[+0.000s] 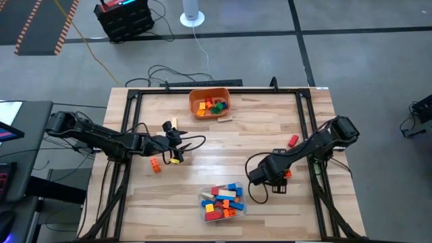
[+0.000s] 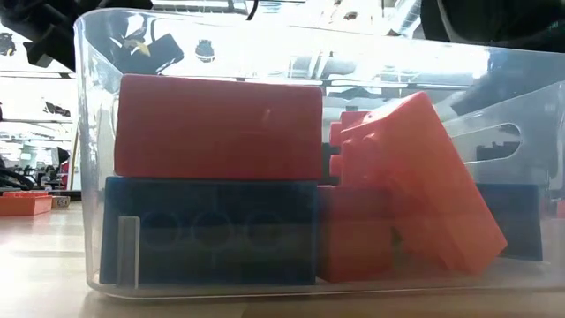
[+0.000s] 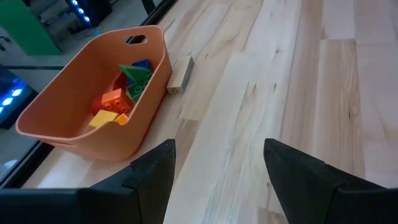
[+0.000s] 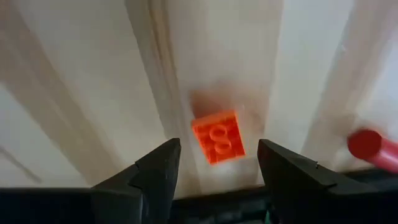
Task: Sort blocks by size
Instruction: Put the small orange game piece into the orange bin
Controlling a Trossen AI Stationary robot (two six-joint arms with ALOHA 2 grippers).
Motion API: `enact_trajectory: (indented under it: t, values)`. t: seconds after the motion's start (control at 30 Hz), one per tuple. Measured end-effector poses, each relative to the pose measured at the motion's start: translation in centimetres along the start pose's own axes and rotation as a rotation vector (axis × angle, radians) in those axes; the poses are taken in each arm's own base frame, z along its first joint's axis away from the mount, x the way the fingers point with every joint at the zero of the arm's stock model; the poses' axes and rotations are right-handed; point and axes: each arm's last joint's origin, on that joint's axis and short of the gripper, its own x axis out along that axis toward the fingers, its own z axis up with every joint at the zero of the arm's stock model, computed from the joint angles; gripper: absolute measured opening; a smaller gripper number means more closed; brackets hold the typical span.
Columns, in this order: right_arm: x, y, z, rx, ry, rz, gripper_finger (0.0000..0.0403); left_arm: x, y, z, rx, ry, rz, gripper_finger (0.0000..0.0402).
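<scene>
My right gripper (image 4: 217,168) is open and points down at the table right of centre (image 1: 273,174). A small orange block (image 4: 217,137) lies flat on the wood below the gap between its fingers, untouched. A red block (image 1: 293,140) lies farther back. My left gripper (image 3: 217,180) is open and empty over the table's left middle (image 1: 173,135), facing the orange bowl (image 3: 93,99). An orange block (image 1: 156,164) lies on the table near it. The clear tub (image 1: 223,201) at the near middle holds several red, blue, orange and yellow blocks.
The orange bowl (image 1: 210,102) at the far middle holds several small blocks. A tan block (image 3: 180,74) lies on the table beside it. The clear tub fills the low view (image 2: 97,132). A dark frame (image 1: 128,101) runs along the table's far and side edges.
</scene>
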Motion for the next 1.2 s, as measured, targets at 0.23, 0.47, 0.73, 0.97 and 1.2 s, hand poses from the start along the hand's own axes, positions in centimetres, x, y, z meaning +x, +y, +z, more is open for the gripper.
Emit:
enact_trajectory:
  t: [0.23, 0.47, 0.73, 0.97, 1.2]
  values:
    - [2.5, -0.3, -0.9, -0.014, 0.083, -0.019, 0.025, 0.0, 0.0, -0.4, -0.007, 0.037, 0.001, 0.0238]
    - [4.1, 0.0, -1.4, -0.085, 0.088, -0.01, 0.025, 0.0, 0.0, -0.4, -0.013, 0.039, 0.001, 0.0238]
    - [6.3, -0.2, -1.3, -0.157, 0.044, 0.014, 0.0246, 0.0, 0.0, -0.4, -0.007, 0.038, 0.001, 0.0238]
    - [5.7, -0.1, -1.0, -0.19, 0.015, -0.002, 0.016, 0.0, 0.0, -0.3, -0.012, 0.026, 0.008, 0.0238]
    - [2.7, -2.2, 2.4, -0.175, -0.171, -0.047, 0.0158, 0.0, 0.0, 0.2, -0.004, -0.022, 0.009, 0.0238]
